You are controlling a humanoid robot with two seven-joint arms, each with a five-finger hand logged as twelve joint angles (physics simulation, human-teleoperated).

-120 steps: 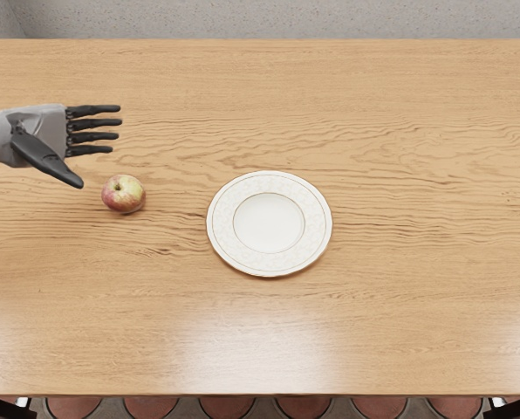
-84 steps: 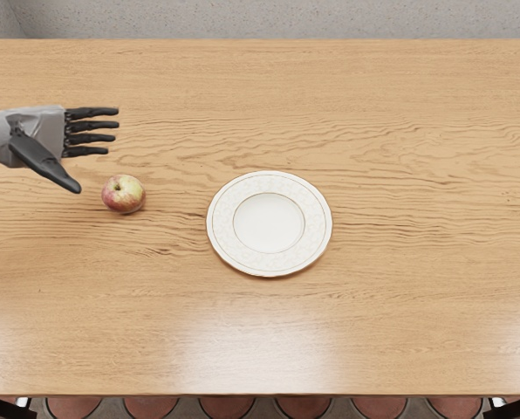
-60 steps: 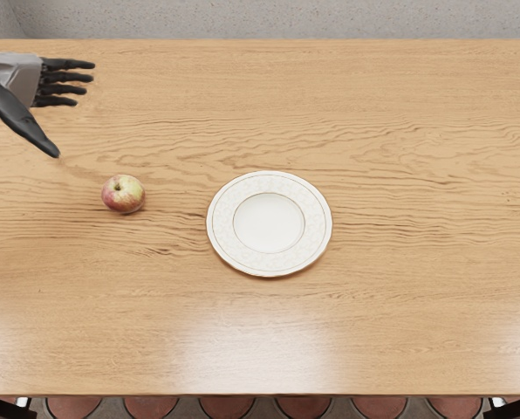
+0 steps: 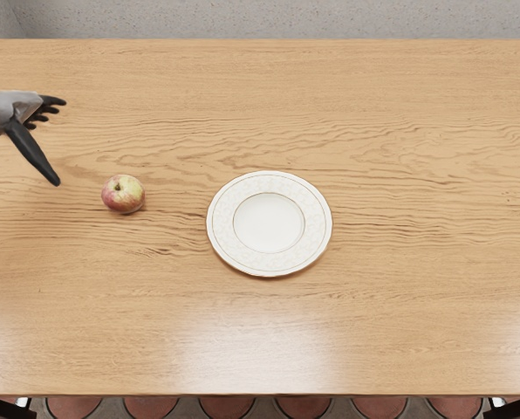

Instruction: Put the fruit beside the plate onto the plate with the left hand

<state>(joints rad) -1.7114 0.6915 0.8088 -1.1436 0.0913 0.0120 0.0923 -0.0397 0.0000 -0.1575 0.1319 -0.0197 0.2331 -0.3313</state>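
The left hand (image 4: pixel 14 118) shows at the left edge of the head view, only partly in frame, with its grey arm coming in from that side. It is above the table (image 4: pixel 400 131), towards the far left part of it. The hand is open and holds nothing. Its dark fingers (image 4: pixel 47 103) point to the right and are seen mostly end-on, bunched close together, so how far each one is curled cannot be told. The dark thumb (image 4: pixel 35 155) sticks out straight, away from the fingers, slanting down and to the right in the picture. Its tip ends to the left of the apple (image 4: pixel 123 193) and a little farther back, apart from it.

The apple rests on the bare table, left of the plate (image 4: pixel 221 223) and near it, not touching the rim. It is red with a yellow-green patch, stem side up, and casts a small shadow on the wood. No part of the hand touches it.

The plate is white and round, with a broad patterned rim and a plain well. It lies flat near the middle of the table, and nothing is on it.

The table is light wood with a strong grain running left to right, and a pale sheen lies along its near side. The right hand is out of view.
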